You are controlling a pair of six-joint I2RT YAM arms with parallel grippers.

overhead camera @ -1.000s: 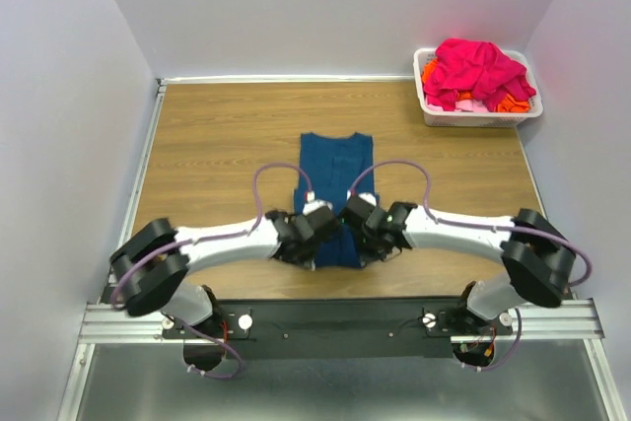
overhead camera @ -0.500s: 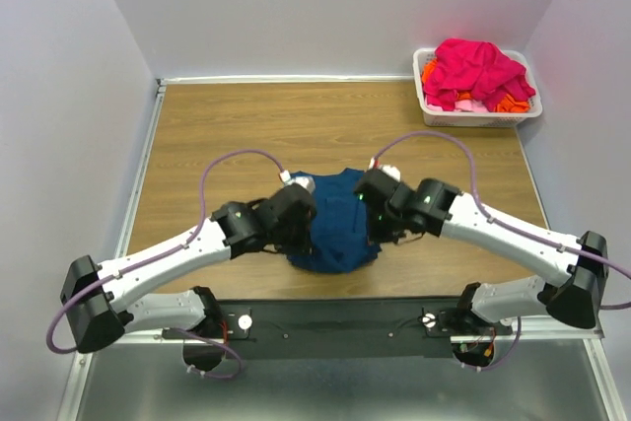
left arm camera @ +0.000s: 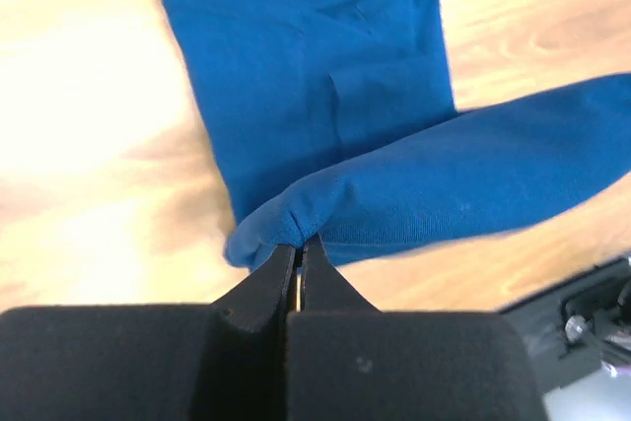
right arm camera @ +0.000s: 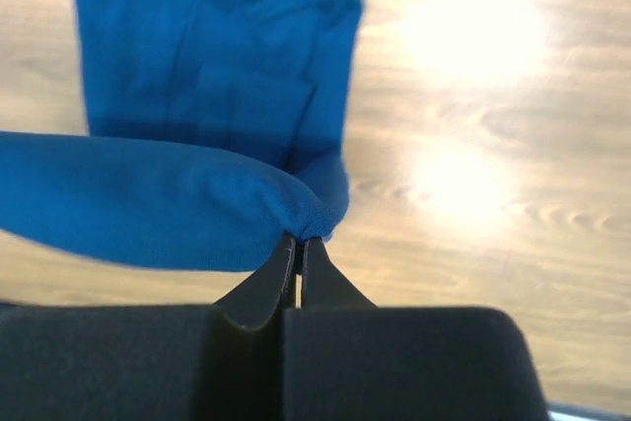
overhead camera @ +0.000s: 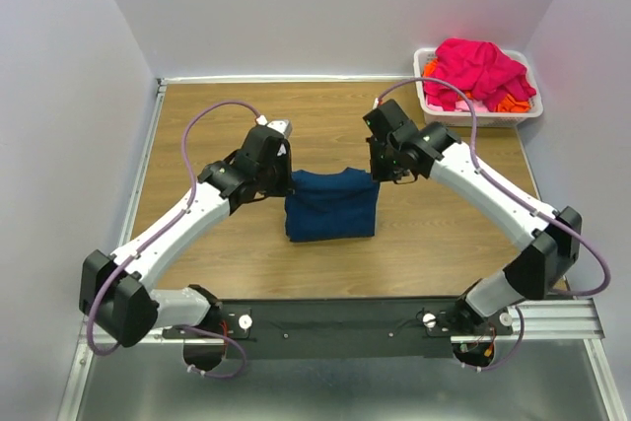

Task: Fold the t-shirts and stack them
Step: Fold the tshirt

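Observation:
A dark teal-blue t-shirt (overhead camera: 331, 206) lies mid-table, folded over on itself into a near square. My left gripper (overhead camera: 287, 177) is shut on its lifted hem at the left corner; the pinched cloth bunches at the fingertips (left arm camera: 298, 241) above the flat lower layer (left arm camera: 306, 76). At the right corner my right gripper (overhead camera: 376, 174) is shut on the same hem (right arm camera: 301, 239), with the collar end of the shirt (right arm camera: 212, 46) flat on the wood beneath. More t-shirts, magenta-pink (overhead camera: 478, 66) and orange (overhead camera: 511, 101), are heaped in the basket.
A white plastic basket (overhead camera: 479, 116) stands at the table's back right corner. The wooden table (overhead camera: 197, 135) is walled on the left, back and right. A black rail with the arm bases (overhead camera: 335, 322) runs along the near edge.
Both grippers have carried the shirt's near hem away from the bases toward the far end, doubling the long strip over into a shorter folded shape. Both arms have stretched out.

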